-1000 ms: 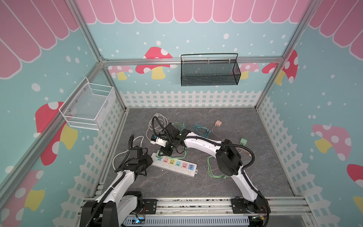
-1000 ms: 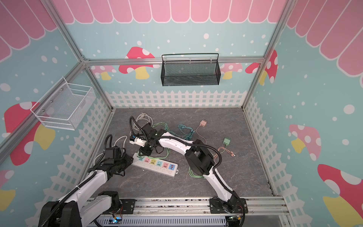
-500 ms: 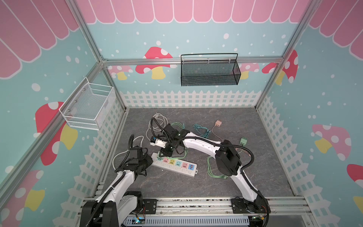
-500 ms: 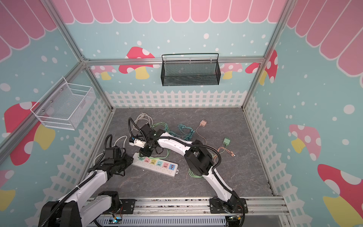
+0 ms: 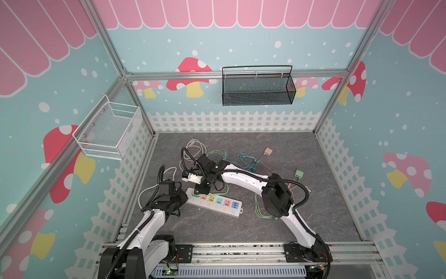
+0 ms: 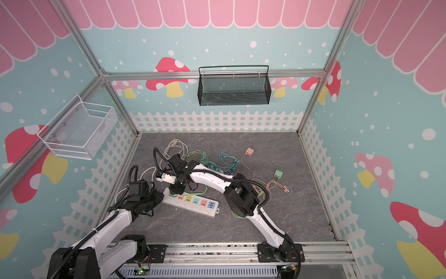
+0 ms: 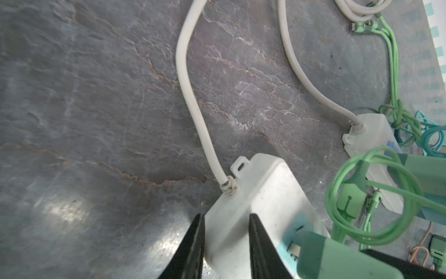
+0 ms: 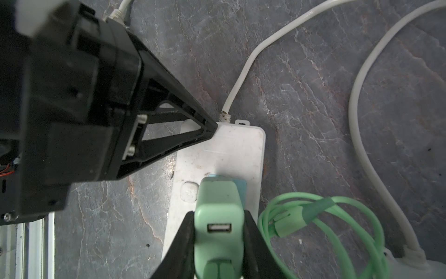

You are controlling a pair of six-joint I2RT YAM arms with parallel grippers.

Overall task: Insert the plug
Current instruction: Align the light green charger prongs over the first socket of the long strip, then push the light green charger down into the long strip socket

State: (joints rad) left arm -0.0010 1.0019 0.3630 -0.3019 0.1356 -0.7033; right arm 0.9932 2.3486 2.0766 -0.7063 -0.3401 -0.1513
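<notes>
Dark grey marbled surface (image 5: 337, 217), walled by teal mushroom-print panels with a white picket border. Long white power strip with pastel sockets (image 5: 217, 205), flat on the surface, near the left wall, cord end toward it. Pinched at that cord-end corner by the left arm's black fingers (image 7: 193, 248), one on the side edge and one on the top face. Pale green cube-shaped USB charger plug (image 8: 218, 200), clamped between the right arm's black fingers (image 8: 183, 241), standing over the pale blue end socket nearest the cord; prongs hidden, depth of seating impossible to tell. Risks, as judged: prongs off the slots and a downward push tipping or skidding the strip, with only a corner pinch as anchor against pivoting; coiled green cable (image 8: 337, 217) just beside the plug, liable to slip under it or snag a finger; left fingertip close to the plug, hence little margin between the two arms. Room: tight on the wall side and behind, amid white cord (image 8: 243, 72) and tangled cables; bare surface open in front of the strip and well out to the right.
</notes>
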